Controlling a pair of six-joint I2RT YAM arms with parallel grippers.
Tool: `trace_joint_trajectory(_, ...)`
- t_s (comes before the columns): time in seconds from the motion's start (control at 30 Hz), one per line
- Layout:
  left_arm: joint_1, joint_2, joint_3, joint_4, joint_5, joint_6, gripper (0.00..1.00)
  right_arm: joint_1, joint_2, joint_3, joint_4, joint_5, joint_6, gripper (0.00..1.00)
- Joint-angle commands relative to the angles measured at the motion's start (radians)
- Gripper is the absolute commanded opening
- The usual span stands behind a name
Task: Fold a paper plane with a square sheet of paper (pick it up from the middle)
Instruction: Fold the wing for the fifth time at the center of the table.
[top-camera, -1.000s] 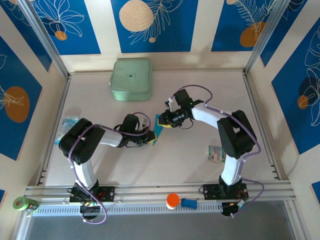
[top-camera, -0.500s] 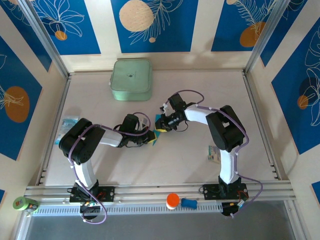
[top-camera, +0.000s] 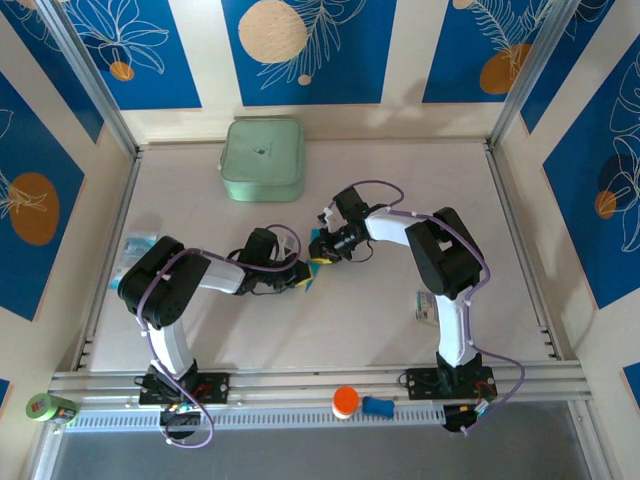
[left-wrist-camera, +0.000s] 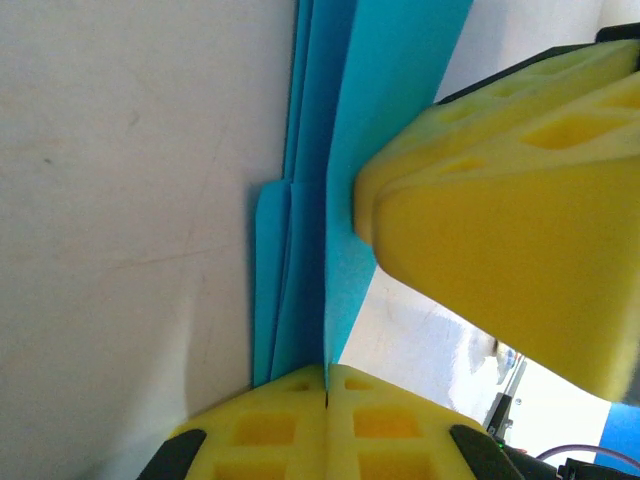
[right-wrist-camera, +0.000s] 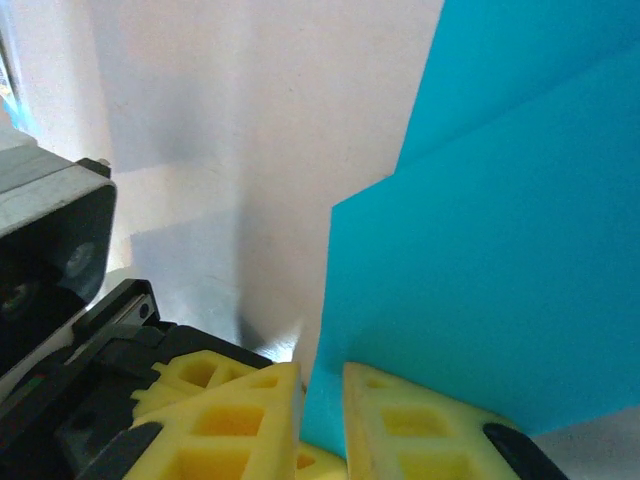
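Paper (left-wrist-camera: 345, 150), seemingly light and limp, is being clamped along its stiffer folded edges by left gripper (left-wrist-camera: 326, 388) jaws.

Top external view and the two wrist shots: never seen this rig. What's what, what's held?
Two robot arms are bolted at the table's near edge. The top view looks down from above and behind them. Each wrist view comes from a camera on one arm, its yellow fingers in frame. On the table lie a pale green box and small printed packets. Mid-table, the left hand is shut on a partly folded blue paper, and the right hand is at it too, not yet shut.
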Motion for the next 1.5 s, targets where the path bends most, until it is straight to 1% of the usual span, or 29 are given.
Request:
trace_joint_trajectory(0.0, 0.011, 0.048, -0.023, -0.095, -0.031, -0.002, 0.02, 0.010, 0.019, 0.028, -0.036, -0.016, -0.019, 0.19)
trace_joint_trajectory(0.67, 0.011, 0.039, -0.026, -0.098, -0.031, -0.003, 0.03, 0.011, 0.059, 0.055, -0.096, 0.045, -0.010, 0.18)
trace_joint_trajectory(0.87, 0.011, 0.016, -0.025, -0.099, -0.026, -0.014, 0.07, 0.010, 0.084, 0.073, -0.137, 0.084, -0.008, 0.17)
trace_joint_trajectory(1.13, 0.012, -0.055, -0.025, -0.143, -0.023, -0.016, 0.12, 0.009, 0.119, 0.100, -0.180, 0.112, -0.001, 0.17)
trace_joint_trajectory(1.3, 0.011, -0.100, -0.004, -0.201, -0.026, -0.008, 0.14, 0.008, 0.129, 0.114, -0.195, 0.115, -0.001, 0.16)
trace_joint_trajectory(1.47, 0.007, -0.103, 0.007, -0.236, -0.024, 0.003, 0.14, 0.006, 0.132, 0.114, -0.198, 0.114, 0.002, 0.16)
